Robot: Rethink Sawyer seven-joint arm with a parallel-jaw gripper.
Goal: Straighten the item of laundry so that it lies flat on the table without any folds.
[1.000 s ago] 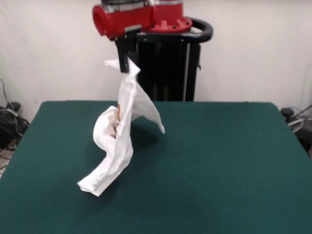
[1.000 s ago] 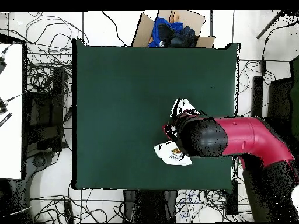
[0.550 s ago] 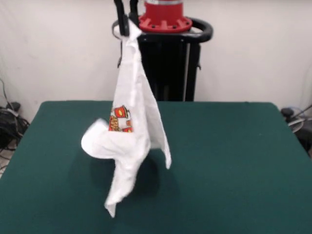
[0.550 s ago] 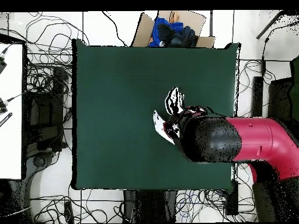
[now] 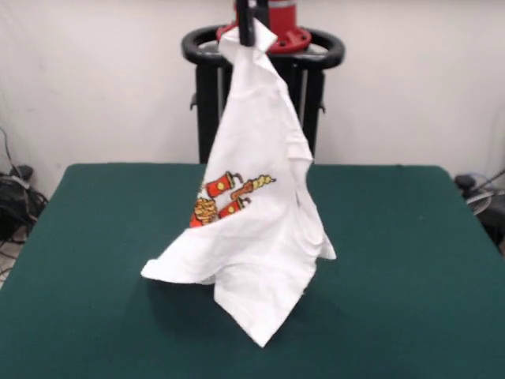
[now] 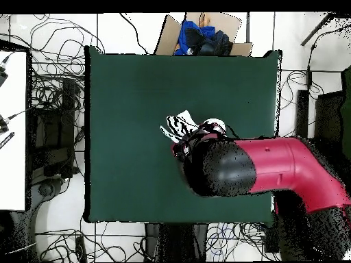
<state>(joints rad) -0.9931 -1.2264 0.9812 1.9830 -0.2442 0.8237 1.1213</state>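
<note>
The gripper [image 5: 251,24] is pinched shut on a top edge of the T-shirt [image 5: 248,229], holding it high so the cloth hangs in a long cone over the middle of the green table [image 5: 410,260]. A patch of the orange-red print faces the front camera, and the lower hem trails to points that seem to brush the tabletop, though contact is hard to confirm from the front view. From overhead the red arm [image 6: 274,174] covers most of the shirt, leaving only a scrap of white visible beside it. The step in hand looks like a lift-and-lay: to do it well, the arm should lower while travelling sideways, letting the hanging hem land first and dragging the rest out behind it, so the fabric unrolls instead of collapsing into a heap. Releasing from this height would likely leave folds.
</note>
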